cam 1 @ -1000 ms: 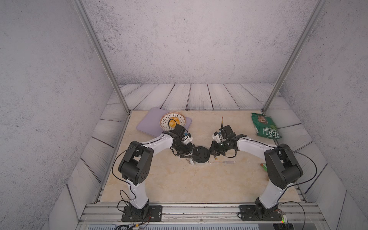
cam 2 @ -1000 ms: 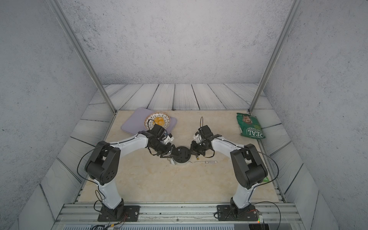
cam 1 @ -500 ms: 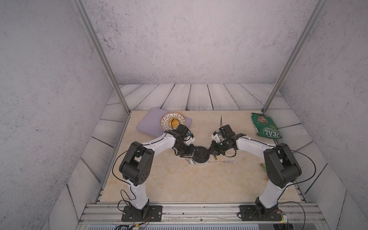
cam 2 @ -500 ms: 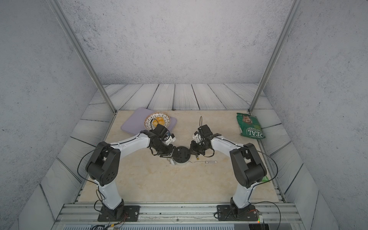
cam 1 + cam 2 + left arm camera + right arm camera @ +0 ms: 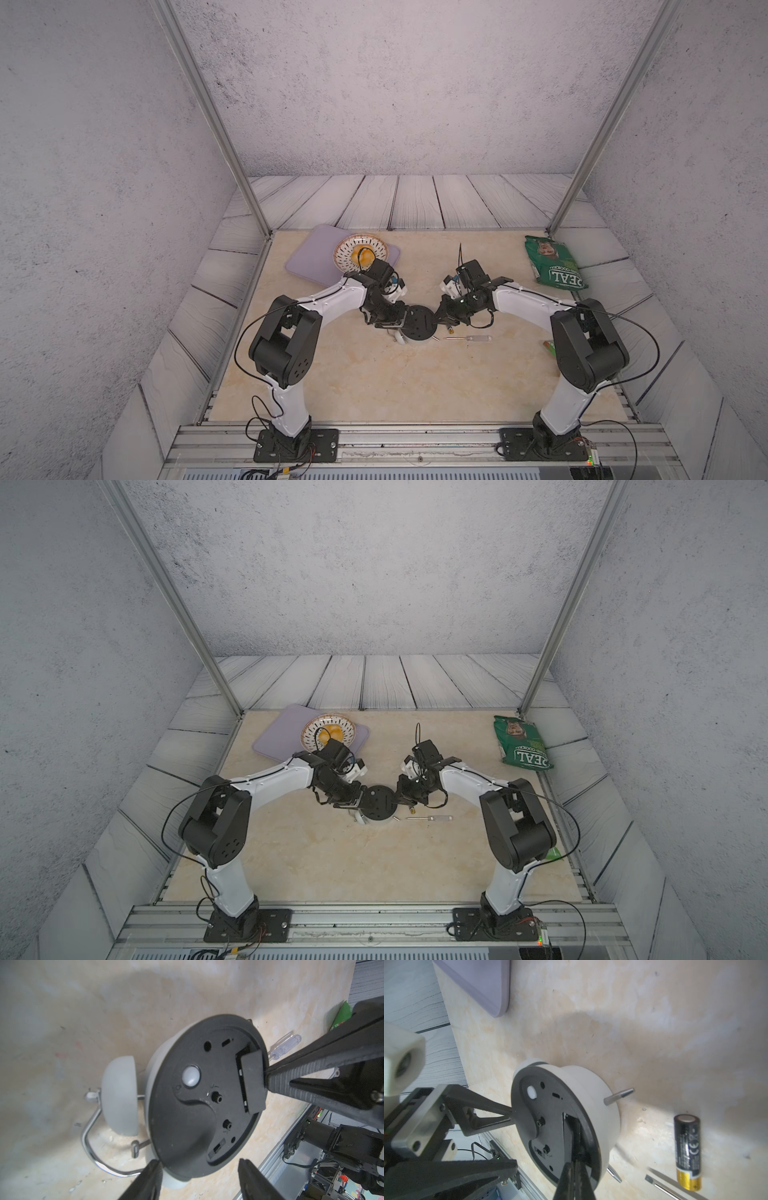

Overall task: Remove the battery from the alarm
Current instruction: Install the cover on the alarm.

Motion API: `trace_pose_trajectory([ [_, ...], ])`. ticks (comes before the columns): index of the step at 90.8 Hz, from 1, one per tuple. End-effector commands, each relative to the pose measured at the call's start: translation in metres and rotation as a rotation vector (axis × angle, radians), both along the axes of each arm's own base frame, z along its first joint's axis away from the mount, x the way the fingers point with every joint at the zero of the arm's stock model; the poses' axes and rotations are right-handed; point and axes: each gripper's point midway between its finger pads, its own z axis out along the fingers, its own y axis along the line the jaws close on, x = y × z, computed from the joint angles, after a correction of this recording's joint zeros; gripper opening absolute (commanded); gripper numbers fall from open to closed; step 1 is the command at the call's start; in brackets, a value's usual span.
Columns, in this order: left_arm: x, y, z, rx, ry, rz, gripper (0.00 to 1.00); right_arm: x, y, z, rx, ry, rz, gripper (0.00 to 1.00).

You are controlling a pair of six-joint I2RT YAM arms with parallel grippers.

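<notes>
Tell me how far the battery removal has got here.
Done: the battery lies on the table beside the alarm, outside its compartment. In hand: the right gripper, shut, rests its tips at the open compartment; the left gripper holds the alarm's rim, partly closed. Left: probably only pulling both arms away.

We are looking at a robot test cell in a lab, not a home. Grey textured panels wall in the space on three sides, held by bare aluminium posts at the far corners of a beige marble-look tabletop. Printed wood-plank sheets slope up from its edges like a staged backdrop. Two white-and-black arms are bolted to a slotted metal rail along the near edge, with loose cables trailing. In the left wrist view, cluttered equipment racks show beyond the rail.
</notes>
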Motion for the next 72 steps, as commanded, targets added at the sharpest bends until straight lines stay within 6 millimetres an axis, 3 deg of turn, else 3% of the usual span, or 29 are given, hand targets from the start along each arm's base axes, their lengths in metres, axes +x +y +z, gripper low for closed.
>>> trace_pose_trajectory([
  [1,-0.0008,-0.004,0.0128,-0.014,-0.026,-0.019,0.64,0.0055,0.0013,-0.0011,-0.007,-0.014,-0.005,0.0],
  [72,-0.001,-0.0046,0.013,-0.016,-0.024,-0.018,0.64,0.0051,0.0009,-0.0058,-0.013,-0.012,-0.004,0.0],
])
